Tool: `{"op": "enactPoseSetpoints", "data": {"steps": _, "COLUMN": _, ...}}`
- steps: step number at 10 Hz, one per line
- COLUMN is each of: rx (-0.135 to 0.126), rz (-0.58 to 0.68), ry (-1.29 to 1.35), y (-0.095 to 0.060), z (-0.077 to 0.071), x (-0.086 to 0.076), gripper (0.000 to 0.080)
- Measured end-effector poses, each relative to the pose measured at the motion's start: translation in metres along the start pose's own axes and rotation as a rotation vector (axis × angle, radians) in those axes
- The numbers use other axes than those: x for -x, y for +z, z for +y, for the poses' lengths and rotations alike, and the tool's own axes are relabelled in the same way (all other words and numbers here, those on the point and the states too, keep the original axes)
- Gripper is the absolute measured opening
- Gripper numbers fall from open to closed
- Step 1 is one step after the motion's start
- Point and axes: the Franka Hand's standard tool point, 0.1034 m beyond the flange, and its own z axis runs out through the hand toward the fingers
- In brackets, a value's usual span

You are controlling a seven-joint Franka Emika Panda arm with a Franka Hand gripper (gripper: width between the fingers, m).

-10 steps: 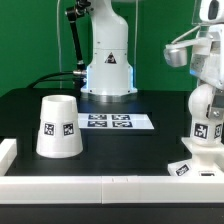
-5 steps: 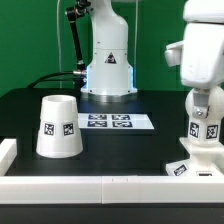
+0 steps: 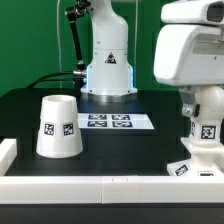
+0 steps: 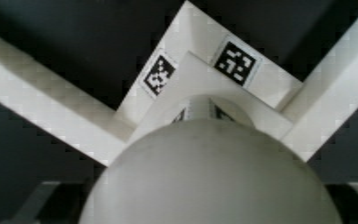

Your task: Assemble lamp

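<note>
The robot's gripper (image 3: pixel 200 88) hangs at the right side of the black table (image 3: pixel 130 150), gripping the round bulb (image 3: pixel 210 105). The bulb stands upright on the stem of the flat base (image 3: pixel 192 166), near the front right corner. The wrist view looks straight down on it. The bulb fills the middle, and the base with its two square tags (image 4: pixel 197 55) pokes out behind it.

The bulb sits between the fingers and lines up with the middle of the hand. The fingertips are most likely closed on the bulb.

The job now seems to be with the bulb on its stem. To do it well, the hand should stay straight above the bulb and squeeze it gently on both sides. It should turn or press slowly, so the light base does not slide or tip.

The cup-shaped shade (image 3: pixel 58 126) waits far off on the left, upside down. The marker board (image 3: pixel 108 122) lies between them, further back.
</note>
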Motion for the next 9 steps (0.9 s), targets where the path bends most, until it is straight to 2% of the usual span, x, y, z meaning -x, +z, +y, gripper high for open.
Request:
{"op": "enactPoseSetpoints", "data": {"steps": 4, "rx": -0.01, "rz": 0.003, "ry": 0.281, "y": 0.0003, "z": -0.001, "x": -0.0002, "gripper": 0.0577}}
{"op": "enactPoseSetpoints", "data": {"steps": 9, "rx": -0.058, "rz": 0.029, "ry": 0.819, "y": 0.0003, "z": 0.0038, "x": 0.0, "gripper": 0.0577}}
